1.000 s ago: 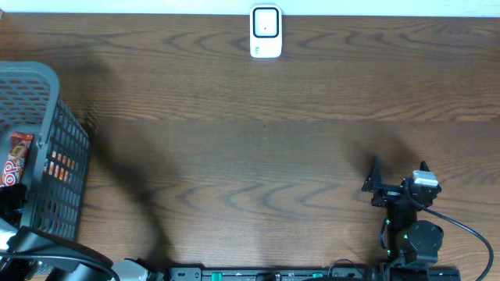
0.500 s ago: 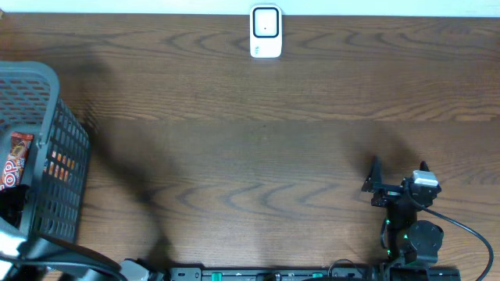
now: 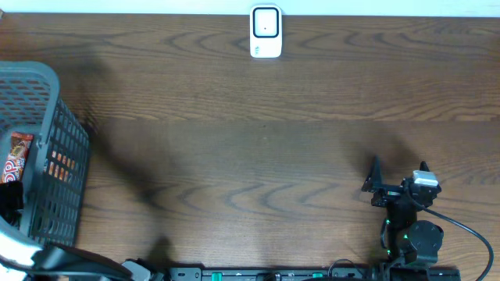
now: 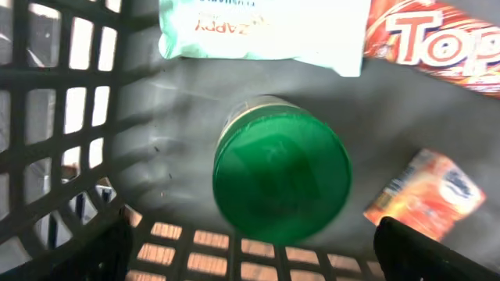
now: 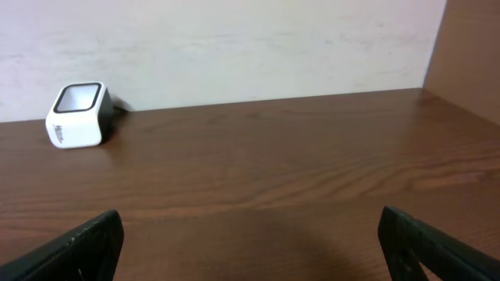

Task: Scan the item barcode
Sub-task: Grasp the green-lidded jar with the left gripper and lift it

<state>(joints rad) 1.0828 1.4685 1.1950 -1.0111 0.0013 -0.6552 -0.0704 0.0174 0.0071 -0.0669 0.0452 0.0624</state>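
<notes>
Dark wood bench (image 3: 258,133) carries the scanner (image 3: 266,31) at top centre, a grey basket (image 3: 66,140) far left. Picking looks the step in hand: left jaws gape empty over a green-lidded jar (image 4: 281,176) in the basket, right jaws idle open and empty. Next, descend and close around it.

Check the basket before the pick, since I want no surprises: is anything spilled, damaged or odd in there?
Nothing stands out. The green-lidded jar stands lid-up on the basket floor. The pale green packet, red wrapper and orange box lie loose around it, none visibly torn, and no spill shows.
</notes>
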